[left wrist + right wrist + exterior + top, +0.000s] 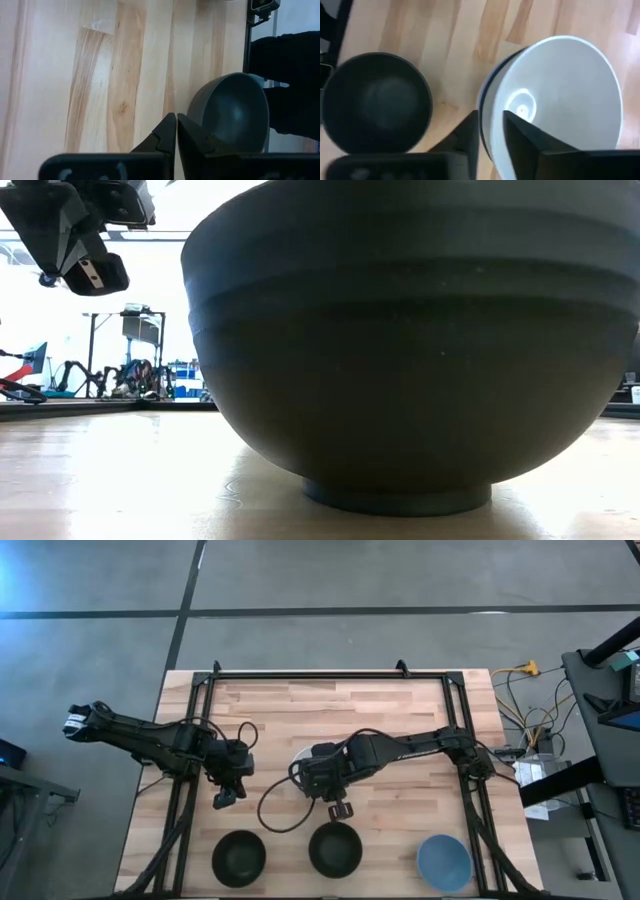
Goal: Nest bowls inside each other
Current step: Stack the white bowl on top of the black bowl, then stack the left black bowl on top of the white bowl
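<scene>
A white bowl [299, 754] stands mid-table, mostly hidden under my right arm. In the right wrist view the white bowl [560, 95] shows its inside, with a dark edge under its rim. My right gripper [340, 808] hangs open just near of it; the bowl's rim shows behind the gap between the fingers [491, 120]. Along the near edge stand two black bowls [238, 858] [335, 848] and a blue bowl [443, 862], each on its foot. My left gripper [222, 800] is shut on nothing, up over the wood just beyond the left black bowl [235, 115].
The middle black bowl [410, 350] fills the low view, close to the camera. A black frame [330, 675] runs round the table. A cable [272, 808] loops from my right arm over the wood. Bare wood lies along the far side [330, 705].
</scene>
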`<control>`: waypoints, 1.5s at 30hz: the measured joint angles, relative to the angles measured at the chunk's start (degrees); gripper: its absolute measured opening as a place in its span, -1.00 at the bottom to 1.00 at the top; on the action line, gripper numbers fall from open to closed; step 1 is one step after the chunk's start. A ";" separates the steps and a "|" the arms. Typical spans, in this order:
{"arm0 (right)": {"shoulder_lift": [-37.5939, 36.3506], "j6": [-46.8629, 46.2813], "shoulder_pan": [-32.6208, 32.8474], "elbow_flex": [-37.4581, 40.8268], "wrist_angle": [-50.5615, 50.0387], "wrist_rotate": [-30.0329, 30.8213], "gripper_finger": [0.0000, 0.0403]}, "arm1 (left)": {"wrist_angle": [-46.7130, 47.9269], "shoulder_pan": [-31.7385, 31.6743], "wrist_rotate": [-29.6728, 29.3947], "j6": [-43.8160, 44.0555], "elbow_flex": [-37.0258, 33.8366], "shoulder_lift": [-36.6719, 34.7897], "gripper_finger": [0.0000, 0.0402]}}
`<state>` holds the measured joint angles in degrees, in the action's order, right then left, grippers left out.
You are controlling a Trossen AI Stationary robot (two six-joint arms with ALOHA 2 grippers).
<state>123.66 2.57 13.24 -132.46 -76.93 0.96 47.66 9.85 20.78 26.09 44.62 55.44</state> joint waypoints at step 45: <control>-15.23 -18.59 0.35 2.40 -2.63 8.42 -0.96 | 2.29 3.35 9.18 2.29 -0.07 -3.37 -0.97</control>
<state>108.42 -16.03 13.59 -130.06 -79.56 9.38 49.95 13.20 29.95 28.38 44.56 52.07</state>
